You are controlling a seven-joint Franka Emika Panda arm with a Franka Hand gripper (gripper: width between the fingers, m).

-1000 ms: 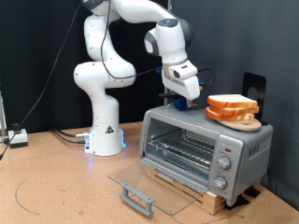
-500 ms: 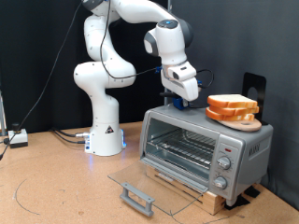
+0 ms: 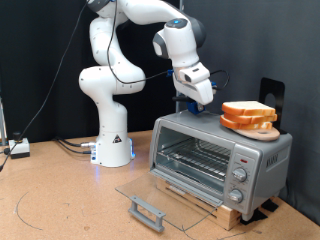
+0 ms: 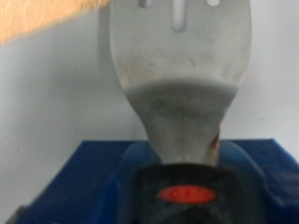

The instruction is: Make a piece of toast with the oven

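Oven: the boxy silver toaster oven (image 3: 215,152) stands on the brown table (image 3: 60,200); its glass door (image 3: 160,198) lies open and flat towards the exterior view's bottom, and the wire rack is bare.
Toast: the square pale bread slices lie stacked on a round wooden plate (image 3: 256,127) on the oven's top, near its right edge.
Gripper: the white arm's gripper (image 3: 197,106) hangs over the oven's top, just left of the toast.
Tool: a grey metal spatula (image 4: 179,65) fills the wrist view; the fingers stand about half open, closed on it.
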